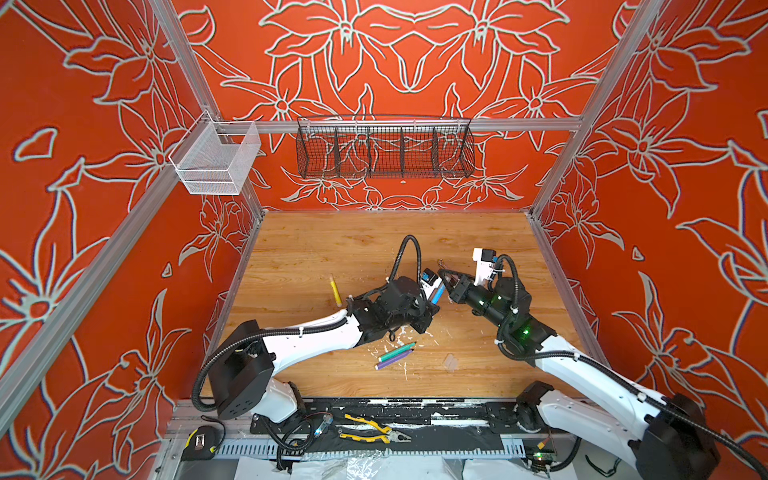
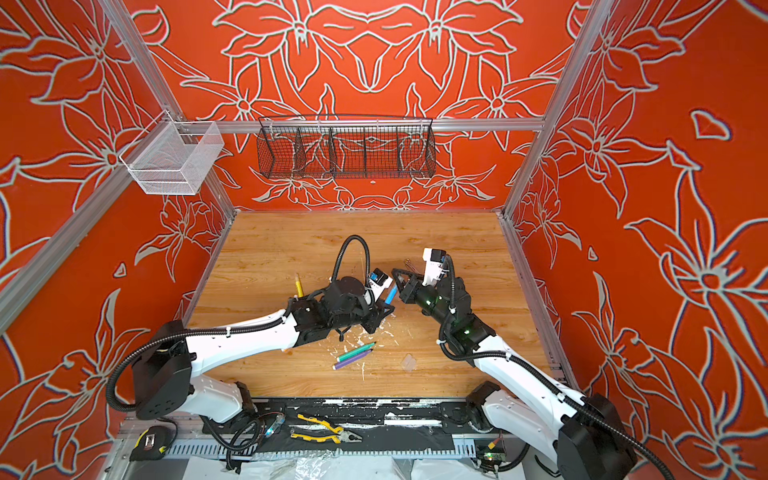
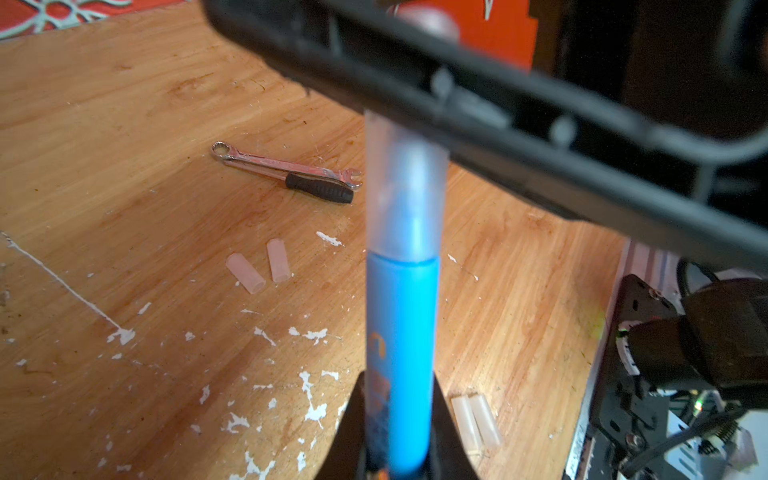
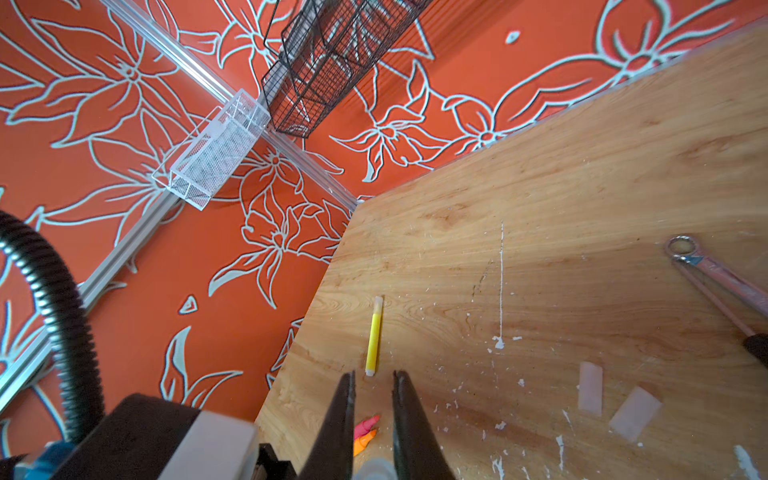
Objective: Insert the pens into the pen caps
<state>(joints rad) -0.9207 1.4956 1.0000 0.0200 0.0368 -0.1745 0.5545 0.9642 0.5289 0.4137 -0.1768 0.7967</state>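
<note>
Two grippers meet above the middle of the table [image 1: 311, 249]. On the left gripper [image 3: 399, 399] the fingers are clamped tight on the barrel of the blue pen [image 3: 401, 332], which is off the wood and angled toward the other arm. A clear cap [image 3: 405, 187] sits over the pen's tip, its rim against the blue barrel. On the right gripper [image 4: 374, 374] the fingers pinch that cap near their base, and the tips stand slightly apart. The yellow pen [image 1: 335, 291] lies well apart on the left. The green pen [image 1: 397, 351] and purple pen [image 1: 394, 360] lie side by side nearer the front. Two loose caps [image 3: 246, 279] rest near a wrench [image 3: 286, 168].
</note>
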